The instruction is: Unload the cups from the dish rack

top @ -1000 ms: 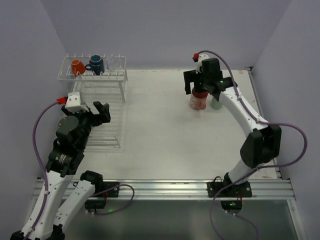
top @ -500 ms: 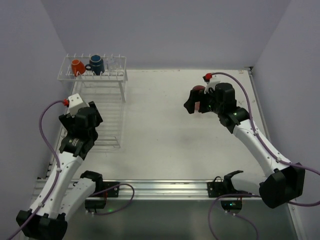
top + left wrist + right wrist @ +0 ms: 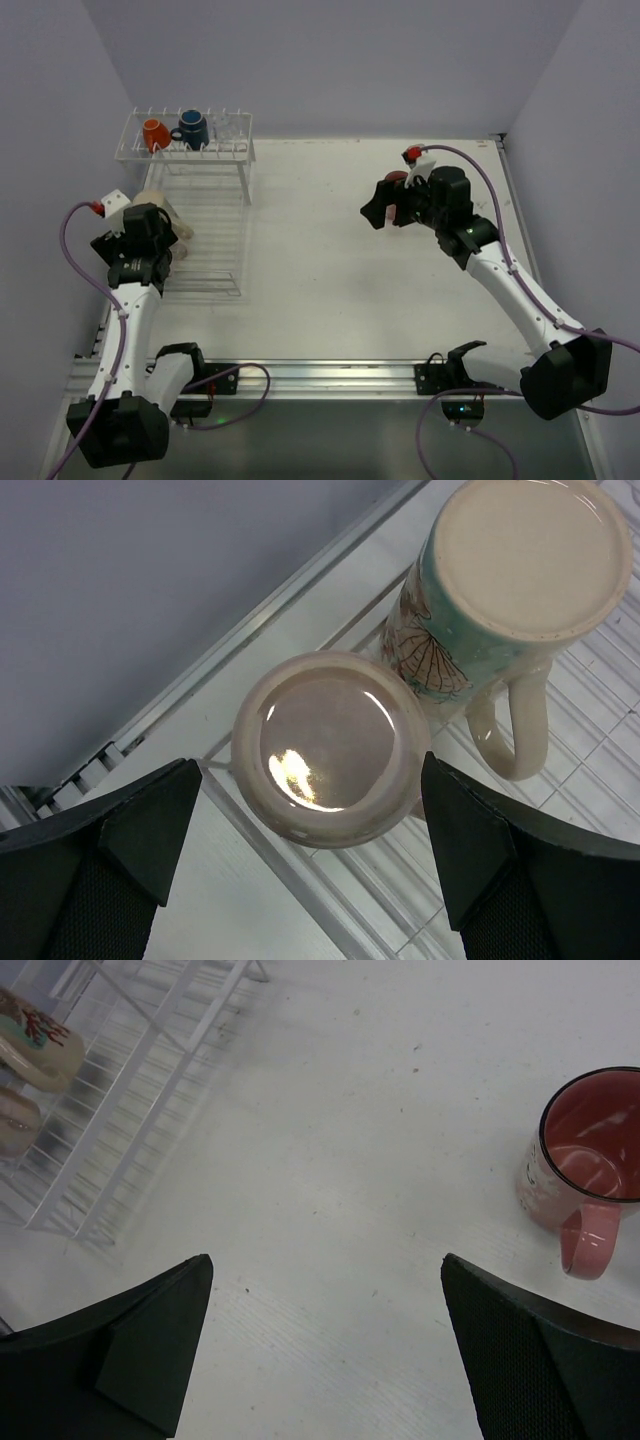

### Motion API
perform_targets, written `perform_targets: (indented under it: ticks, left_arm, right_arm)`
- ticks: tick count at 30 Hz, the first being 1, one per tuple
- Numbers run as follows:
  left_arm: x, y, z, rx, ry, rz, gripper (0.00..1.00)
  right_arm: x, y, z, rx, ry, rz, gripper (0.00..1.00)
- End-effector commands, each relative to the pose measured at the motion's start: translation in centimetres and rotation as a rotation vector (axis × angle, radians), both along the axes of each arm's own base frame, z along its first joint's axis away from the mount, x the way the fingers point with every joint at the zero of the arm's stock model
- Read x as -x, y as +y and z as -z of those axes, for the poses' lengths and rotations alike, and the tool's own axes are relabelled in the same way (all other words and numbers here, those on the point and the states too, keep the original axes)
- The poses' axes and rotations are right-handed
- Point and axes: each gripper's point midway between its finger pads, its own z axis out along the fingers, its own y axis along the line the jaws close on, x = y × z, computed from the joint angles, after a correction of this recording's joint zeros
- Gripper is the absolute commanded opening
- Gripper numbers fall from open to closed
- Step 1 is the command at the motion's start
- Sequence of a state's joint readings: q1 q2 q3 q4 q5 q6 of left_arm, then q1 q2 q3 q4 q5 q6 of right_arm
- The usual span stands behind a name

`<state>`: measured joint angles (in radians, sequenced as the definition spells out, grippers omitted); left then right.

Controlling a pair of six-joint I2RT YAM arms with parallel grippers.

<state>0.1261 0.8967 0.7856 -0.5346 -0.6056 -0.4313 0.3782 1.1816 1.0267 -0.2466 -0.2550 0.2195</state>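
1. the left gripper [image 3: 310, 780] hangs over the near left part of the dish rack [image 3: 215, 255]. its jaws are spread wide and hold nothing, and they straddle the upturned base of the cream mug [image 3: 330, 748] from above.
2. the cream mug stands mouth-down on the lower tray [image 3: 600, 690] at the rack's left edge. just beside it, deeper into the rack, a leaf-print mug [image 3: 520, 560] is also inverted, its handle curving toward the cream one. i cannot tell whether the two touch.
3. the orange mug [image 3: 153, 133] and dark blue mug [image 3: 192, 128] sit on the upper shelf [image 3: 225, 152] at the rack's far end.
4. the pink mug [image 3: 585, 1155] stands upright on the table [image 3: 330, 1110], well to the right of the rack. the right gripper [image 3: 326, 1260] is near it, jaws fully apart and empty.
5. handling, as a judgement: the cream mug looks like glazed ceramic, so stiff, fairly weighty, slick, and likely to chip if knocked against the wires or its neighbour.
6. the best hold is probably across the body just under the base, pads on opposite walls and clear of the leaf-print mug's handle. the cream mug's own handle is hidden from here.
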Motion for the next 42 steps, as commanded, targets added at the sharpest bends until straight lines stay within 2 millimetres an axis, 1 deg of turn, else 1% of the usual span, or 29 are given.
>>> perform_targets:
  ticks: [1, 2, 3, 4, 6, 14, 17, 24, 25, 26, 27, 28, 29, 30, 31, 32, 33, 35, 38, 41, 42]
  left_arm:
    - [-1.7, -0.3, 0.1, 0.046, -0.051, 0.033, 1.00]
    - [-2.0, -0.5, 0.6, 0.053, -0.034, 0.060, 1.00]
    - [-2.2, -0.7, 0.6, 0.059, -0.033, 0.071, 1.00]
    - [-2.4, -0.7, 0.7, 0.061, -0.034, 0.075, 1.00]
    - [-2.3, -0.2, 1.2, 0.064, -0.020, 0.051, 1.00]
    - [-2.2, 0.8, 2.9, 0.058, 0.026, 0.014, 1.00]
    - [-2.6, 0.9, 3.6, 0.075, 0.041, 0.014, 1.00]
    - [-2.7, 1.2, 4.1, 0.088, 0.049, 0.013, 1.00]
    - [-2.7, 1.2, 4.2, 0.086, 0.054, 0.017, 0.98]
    - [-2.7, 1.1, 4.3, 0.089, 0.058, 0.021, 0.95]
    - [-2.6, 1.1, 4.3, 0.089, 0.059, 0.021, 0.84]
    - [-2.6, 1.0, 4.2, 0.091, 0.057, 0.024, 0.80]
    - [-2.6, 0.9, 4.0, 0.093, 0.048, 0.029, 0.64]
    - [-2.4, 0.9, 3.8, 0.092, 0.046, 0.029, 0.55]
    - [-2.2, 0.9, 3.6, 0.088, 0.038, 0.029, 0.50]
    - [-2.0, 0.9, 2.8, 0.079, 0.012, 0.030, 0.45]
    - [-1.9, 0.8, 2.5, 0.075, 0.003, 0.032, 0.37]
    - [-1.7, 0.8, 1.0, 0.061, -0.038, 0.042, 0.31]
    - [-1.7, 0.2, -0.4, 0.066, -0.070, 0.076, 0.21]
    - [-1.6, -0.5, -2.0, 0.076, -0.096, 0.114, 0.15]
    - [-1.6, -0.7, -2.9, 0.074, -0.110, 0.124, 0.14]
  right_arm:
    - [0.6, 1.1, -2.3, -0.040, -0.076, -0.059, 0.99]
    - [1.0, 1.5, -2.4, -0.043, -0.079, -0.080, 0.99]
    - [1.1, 1.7, -2.7, -0.045, -0.091, -0.090, 0.99]
    - [1.2, 1.8, -2.6, -0.041, -0.090, -0.099, 0.99]
    - [1.6, 2.4, -2.6, -0.036, -0.095, -0.117, 0.99]
    - [1.7, 2.5, -2.5, -0.021, -0.097, -0.122, 0.99]
    - [1.8, 2.6, -2.5, -0.019, -0.100, -0.126, 0.99]
    - [1.8, 2.6, -2.5, -0.016, -0.101, -0.127, 0.99]
    - [1.8, 2.7, -2.5, -0.016, -0.101, -0.129, 0.99]
    - [1.8, 2.6, -2.6, -0.016, -0.102, -0.128, 0.99]
    - [1.9, 2.6, -2.6, -0.017, -0.104, -0.128, 0.99]
    - [1.9, 2.6, -2.6, -0.016, -0.102, -0.128, 0.99]
    - [1.9, 2.5, -2.7, -0.018, -0.104, -0.124, 0.99]
    - [2.0, 2.6, -2.8, -0.019, -0.107, -0.127, 0.99]
    - [2.0, 2.5, -2.9, -0.021, -0.110, -0.127, 0.99]
    - [2.1, 2.6, -2.9, -0.023, -0.112, -0.129, 0.99]
    - [2.2, 2.7, -2.9, -0.029, -0.108, -0.135, 0.99]
    - [2.2, 3.0, -3.0, -0.035, -0.110, -0.144, 0.99]
    - [2.1, 3.2, -2.8, -0.040, -0.101, -0.149, 0.99]
    - [2.1, 3.4, -2.5, -0.037, -0.092, -0.152, 0.99]
    - [2.0, 3.5, -2.6, -0.039, -0.094, -0.152, 0.99]
